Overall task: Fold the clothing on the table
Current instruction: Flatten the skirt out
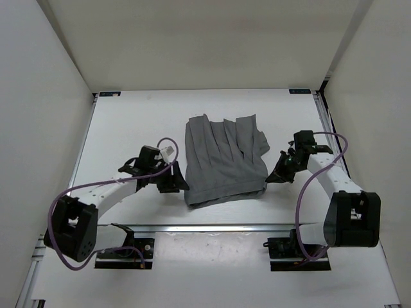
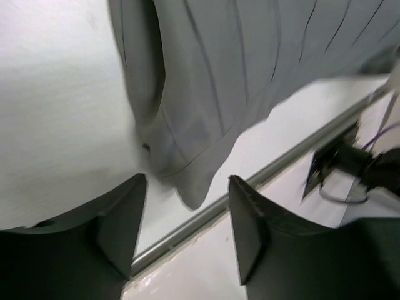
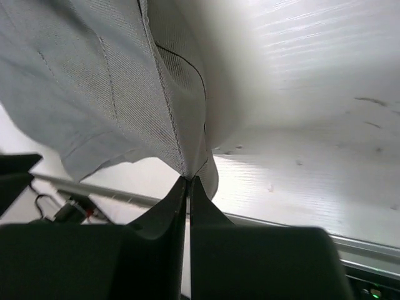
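- My left claw (image 2: 186,184) is released, its jaws straddling the 7 o'clock corner of the clothing (image 2: 250,75). I should ease forward and pinch that corner fully before lifting.
- My right claw (image 3: 188,181) is clenched on the 5 o'clock corner, with thin cloth tented above it.
- The clothing lies mid-tabletop: limp grey weave with sharp pleats running toward 12 o'clock. Lifting both corners evenly should keep the fold straight.
- The tabletop (image 1: 128,128) is smooth, white and probably slippery.
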